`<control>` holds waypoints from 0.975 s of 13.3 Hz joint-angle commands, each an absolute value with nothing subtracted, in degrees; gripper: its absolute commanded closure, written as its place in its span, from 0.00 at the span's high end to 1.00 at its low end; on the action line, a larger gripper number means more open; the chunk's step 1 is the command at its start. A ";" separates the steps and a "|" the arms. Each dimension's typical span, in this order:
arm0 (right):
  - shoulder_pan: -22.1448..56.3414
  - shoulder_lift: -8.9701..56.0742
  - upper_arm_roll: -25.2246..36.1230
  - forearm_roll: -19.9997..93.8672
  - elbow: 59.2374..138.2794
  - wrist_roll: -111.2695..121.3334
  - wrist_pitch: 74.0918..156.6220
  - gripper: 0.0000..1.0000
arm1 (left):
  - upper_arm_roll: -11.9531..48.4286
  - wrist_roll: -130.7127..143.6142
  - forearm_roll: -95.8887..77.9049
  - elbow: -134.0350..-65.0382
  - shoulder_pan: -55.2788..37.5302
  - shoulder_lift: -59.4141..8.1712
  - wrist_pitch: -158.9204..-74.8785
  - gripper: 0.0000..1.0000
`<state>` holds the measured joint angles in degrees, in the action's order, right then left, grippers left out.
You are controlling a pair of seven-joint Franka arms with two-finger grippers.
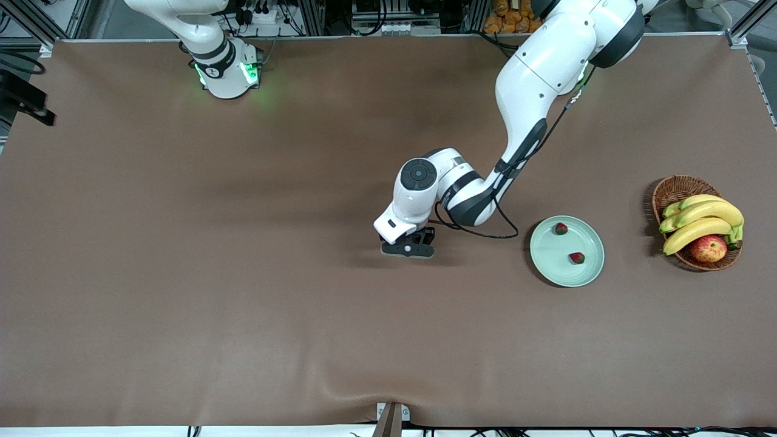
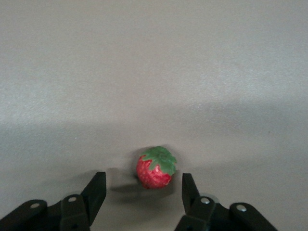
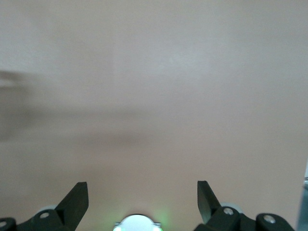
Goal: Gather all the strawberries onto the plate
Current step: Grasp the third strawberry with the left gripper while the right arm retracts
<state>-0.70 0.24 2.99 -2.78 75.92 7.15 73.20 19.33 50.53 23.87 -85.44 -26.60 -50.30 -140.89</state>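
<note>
A red strawberry (image 2: pixel 155 168) with a green cap lies on the brown table between the fingers of my left gripper (image 2: pixel 143 176). The gripper is open, with a gap on each side of the berry. In the front view the left gripper (image 1: pixel 408 250) is low over the middle of the table and hides this berry. The mint-green plate (image 1: pixel 555 261) lies toward the left arm's end and holds two strawberries (image 1: pixel 561 229) (image 1: pixel 576 258). My right gripper (image 3: pixel 142 185) is open and empty, held over its own arm's base, where the arm waits.
A brown wicker basket (image 1: pixel 677 188) with bananas (image 1: pixel 698 221) and a red-yellow apple (image 1: pixel 708 248) stands beside the plate, closer to the table's end. A black cable (image 1: pixel 485 233) loops from the left arm down to the table between the gripper and the plate.
</note>
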 commanded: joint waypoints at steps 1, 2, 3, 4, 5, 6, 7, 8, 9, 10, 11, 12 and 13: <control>-1.67 -0.53 2.55 -4.31 75.94 9.32 72.69 1.00 | 18.98 50.10 25.75 -83.94 -27.07 -51.85 -143.08 0.71; -1.76 -0.88 2.64 -3.44 75.94 9.14 72.08 1.00 | 18.90 49.92 25.75 -83.94 -27.07 -51.86 -143.17 0.69; -2.02 -0.97 2.72 -2.73 76.02 9.05 71.29 1.00 | 18.90 49.23 25.75 -83.94 -27.07 -51.86 -143.26 0.64; -2.11 -0.97 2.72 -1.07 76.03 8.79 71.19 1.00 | 18.90 48.09 25.75 -83.94 -27.07 -51.86 -143.44 0.59; -2.89 -0.97 2.81 0.86 76.20 8.62 71.19 1.00 | 18.98 47.47 25.75 -83.94 -26.90 -51.77 -143.44 0.52; -3.68 -0.97 2.81 2.53 76.38 8.61 71.10 1.00 | 18.98 47.20 25.75 -83.94 -26.81 -51.77 -143.44 0.42; -3.78 -0.97 2.99 2.55 76.46 8.61 71.02 1.00 | 18.98 47.11 25.84 -83.94 -26.81 -51.68 -143.44 0.23; -3.69 -0.97 3.25 2.64 76.38 8.61 71.19 1.00 | 18.98 47.20 25.93 -83.94 -26.55 -51.24 -143.35 0.03; -3.69 -0.97 3.25 2.64 76.29 8.53 71.19 1.00 | 18.98 47.37 26.01 -84.28 -25.76 -50.46 -143.35 0.00; -3.60 -0.97 3.25 2.55 76.29 8.53 71.19 1.00 | 18.98 47.55 26.10 -84.98 -24.53 -49.23 -143.09 0.00; -3.52 -0.97 3.25 2.46 76.20 8.53 71.02 1.00 | 19.16 47.55 26.10 -86.90 -22.96 -46.70 -142.74 0.00; -3.52 -0.97 3.25 2.29 76.20 8.53 71.02 1.00 | 19.68 47.55 25.84 -89.19 -20.68 -44.23 -142.73 0.00; -3.43 -0.97 3.25 1.76 76.11 8.44 70.23 1.00 | 20.12 47.55 25.84 -92.17 -18.04 -41.51 -142.65 0.00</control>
